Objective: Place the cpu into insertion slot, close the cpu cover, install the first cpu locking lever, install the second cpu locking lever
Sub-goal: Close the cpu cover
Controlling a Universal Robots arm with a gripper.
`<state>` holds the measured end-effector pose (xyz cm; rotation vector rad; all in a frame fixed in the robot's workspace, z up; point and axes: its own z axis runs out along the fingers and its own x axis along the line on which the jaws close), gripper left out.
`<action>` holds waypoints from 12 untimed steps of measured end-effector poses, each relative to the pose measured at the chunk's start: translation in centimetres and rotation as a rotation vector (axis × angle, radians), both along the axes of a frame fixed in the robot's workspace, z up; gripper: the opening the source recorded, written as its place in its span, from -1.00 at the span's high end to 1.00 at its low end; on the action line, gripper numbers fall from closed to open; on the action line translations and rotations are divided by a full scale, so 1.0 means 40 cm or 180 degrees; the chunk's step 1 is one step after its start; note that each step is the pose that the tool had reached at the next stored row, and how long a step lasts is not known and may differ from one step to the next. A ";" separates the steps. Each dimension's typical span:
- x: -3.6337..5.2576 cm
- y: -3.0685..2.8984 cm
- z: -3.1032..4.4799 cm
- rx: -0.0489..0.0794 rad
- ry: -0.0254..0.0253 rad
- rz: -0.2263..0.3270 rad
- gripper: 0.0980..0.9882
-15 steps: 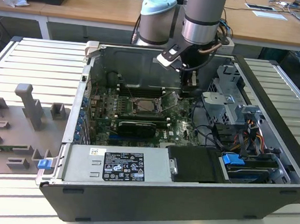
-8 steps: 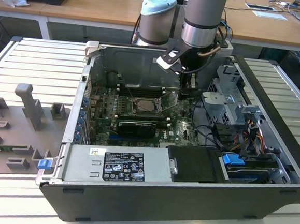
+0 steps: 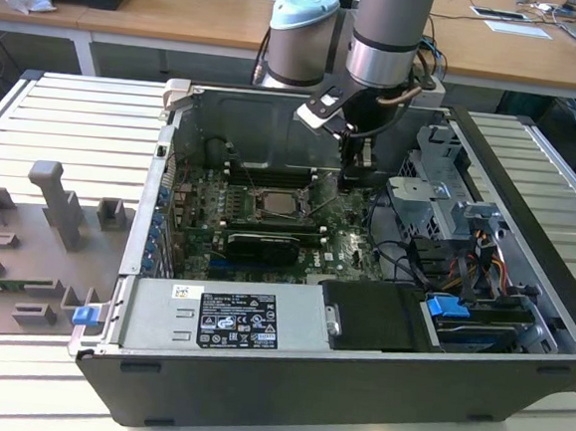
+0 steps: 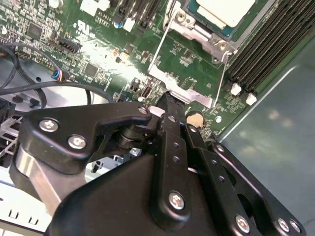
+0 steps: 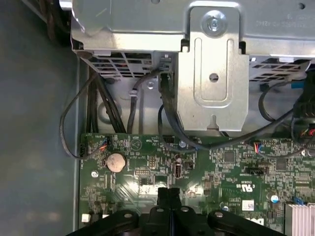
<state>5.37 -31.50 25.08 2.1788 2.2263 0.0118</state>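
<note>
Gripping nothing, your black metal tool (image 4: 168, 99) is hovering fully closed beside the thin silvery cpu cover (image 4: 183, 87).

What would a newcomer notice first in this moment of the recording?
The black gripper on the grey arm reaches down into the open dark-grey computer case, fingers shut, to the exterior view's right of the square metal-rimmed insertion slot. In the second wrist view the silvery-topped square cpu lies in that slot, and the thin silvery cpu cover is swung open, its edge next to the fingertips.
</note>
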 end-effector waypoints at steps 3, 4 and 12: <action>-0.014 0.000 0.000 -0.0001 0.0000 0.0000 0.98; -0.018 0.000 0.000 0.0000 0.0000 -0.0001 0.98; -0.041 0.000 0.000 -0.0001 0.0000 0.0000 0.98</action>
